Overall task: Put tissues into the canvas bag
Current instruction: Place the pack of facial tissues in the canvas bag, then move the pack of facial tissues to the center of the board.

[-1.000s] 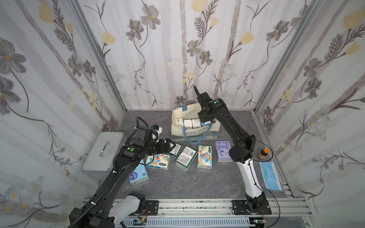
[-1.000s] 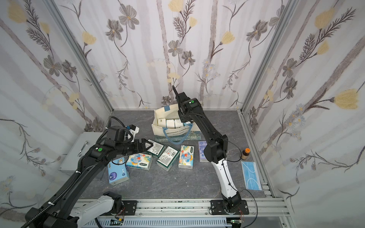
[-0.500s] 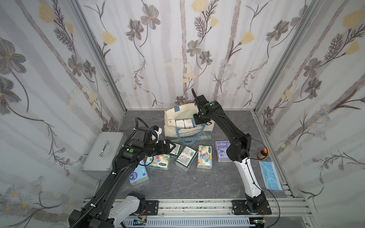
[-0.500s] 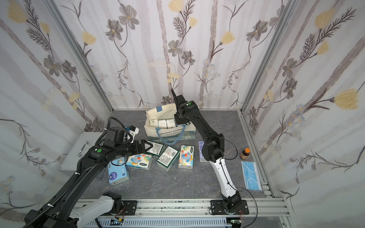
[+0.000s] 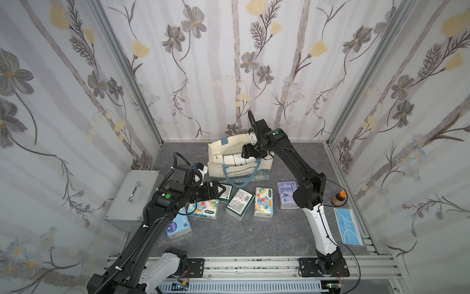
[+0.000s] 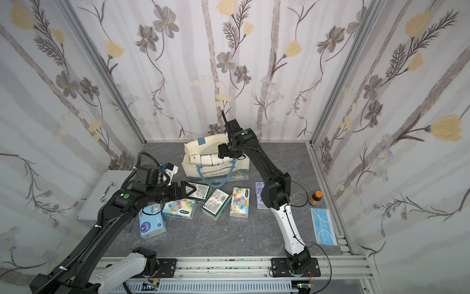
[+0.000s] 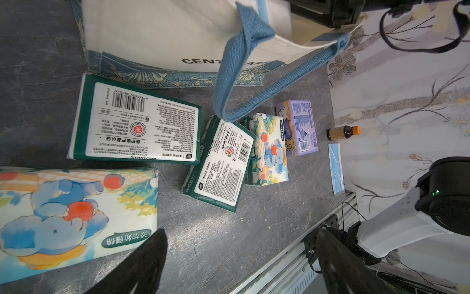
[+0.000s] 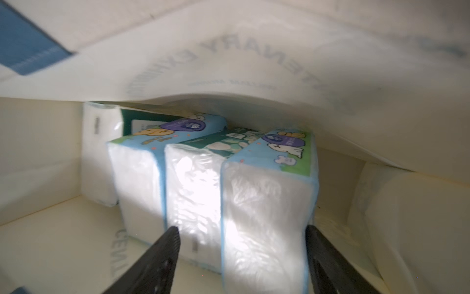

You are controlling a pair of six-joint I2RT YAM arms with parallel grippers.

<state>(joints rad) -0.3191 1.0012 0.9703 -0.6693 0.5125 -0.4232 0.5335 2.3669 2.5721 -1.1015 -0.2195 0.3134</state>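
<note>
The canvas bag (image 5: 264,166) (image 6: 240,169) (image 7: 165,33) stands at the back of the floor, cream with blue handles. Several tissues (image 5: 234,159) (image 6: 206,159) (image 8: 267,203) stand on end inside it. My right gripper (image 5: 248,152) (image 6: 222,152) (image 8: 241,231) reaches into the bag's mouth, open, its fingers either side of two of those packs. More tissues lie loose in front of the bag: a green pack (image 5: 240,203) (image 7: 223,163), an elephant pack (image 5: 263,205), a lavender pack (image 5: 287,194). My left gripper (image 5: 223,189) (image 6: 194,189) (image 7: 241,231) hangs open and empty beside another green pack (image 7: 137,127) and elephant pack (image 7: 63,211).
A silver metal case (image 5: 133,194) sits at the left wall. A light blue tissue pack (image 5: 178,225) lies under my left arm. A small brown bottle (image 5: 339,198) and a flat blue mask (image 5: 347,226) lie at the right. The aluminium rail (image 5: 254,264) runs along the front.
My right gripper has spread its jaws inside the bag, and the bag has slid a little to the left. The left arm has stayed still.
</note>
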